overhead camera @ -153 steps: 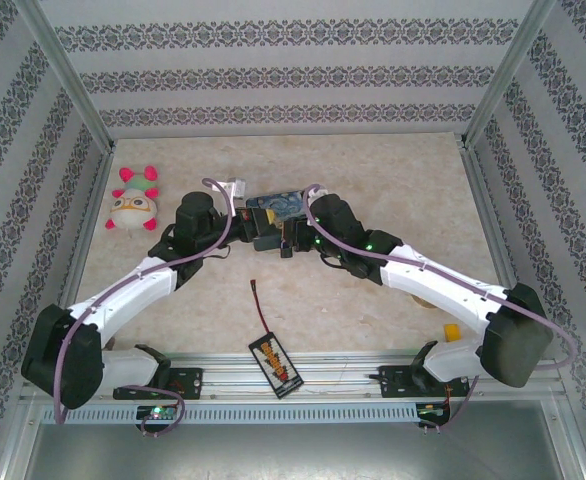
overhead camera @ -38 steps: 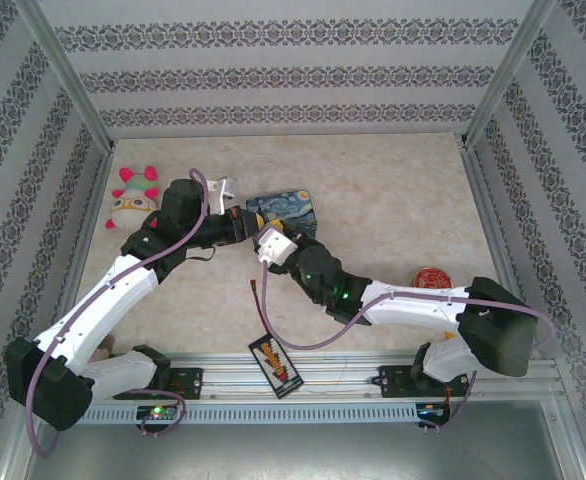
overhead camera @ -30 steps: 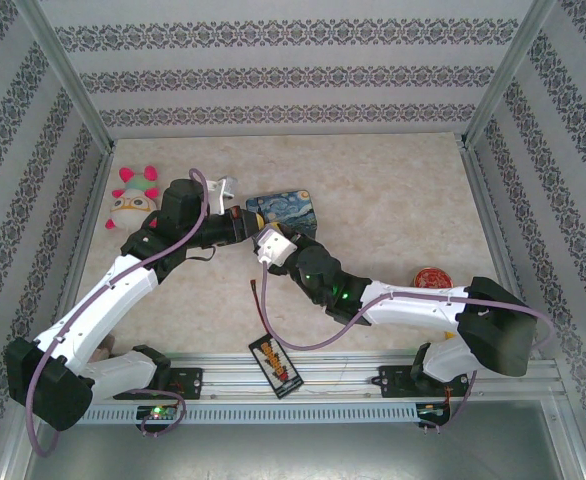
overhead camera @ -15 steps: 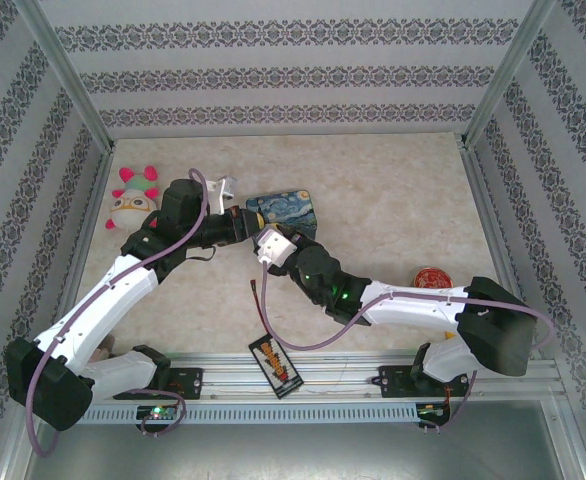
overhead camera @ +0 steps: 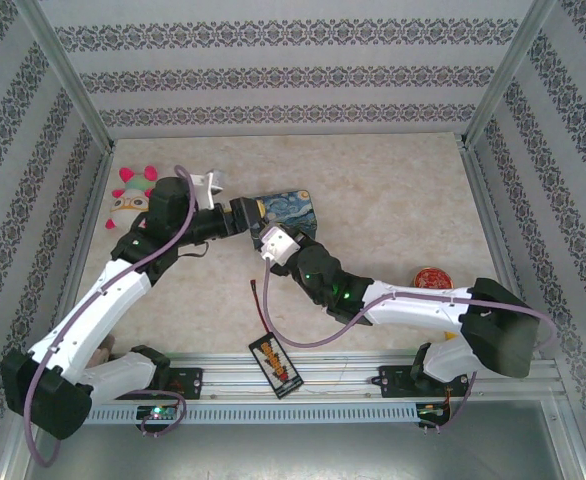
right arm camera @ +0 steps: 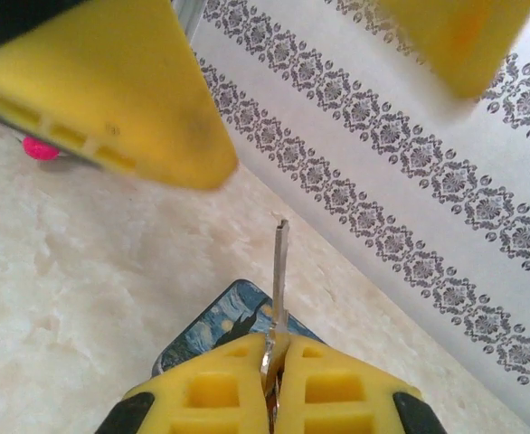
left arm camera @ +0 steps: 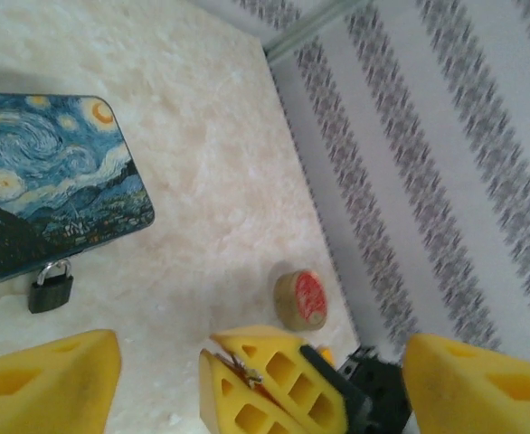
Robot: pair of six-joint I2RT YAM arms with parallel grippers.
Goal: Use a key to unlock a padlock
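The pale marbled table (overhead camera: 393, 190) sits between patterned walls, and the two arms reach over it from the near edge and meet left of centre. The left arm (overhead camera: 103, 300) slants up to the left tool (overhead camera: 245, 213), whose yellow fingers (left arm camera: 48, 384) are spread wide with nothing between them except the tip of the other tool. The right arm (overhead camera: 413, 305) stretches leftward to the right tool (right arm camera: 272, 348), which points into that gap. Its fingers are pressed together, pinching a key (right arm camera: 280, 262) whose thin silvery blade sticks straight out past the fingertips. A starry-night painted tin (left arm camera: 48, 181) lies flat just beyond both tools. A pink and white plush toy (overhead camera: 133, 195) lies by the left wall, partly behind the left arm. A flat black pack with an orange label (overhead camera: 276, 365) lies at the near edge, with a red wire (overhead camera: 258, 300) trailing from it. A small round red-topped disc (left arm camera: 301, 300) lies near the right wall. The padlock (left arm camera: 50, 287), tiny and dark, lies on the table against the tin's edge with its silvery shackle toward the tin, apart from both tools.
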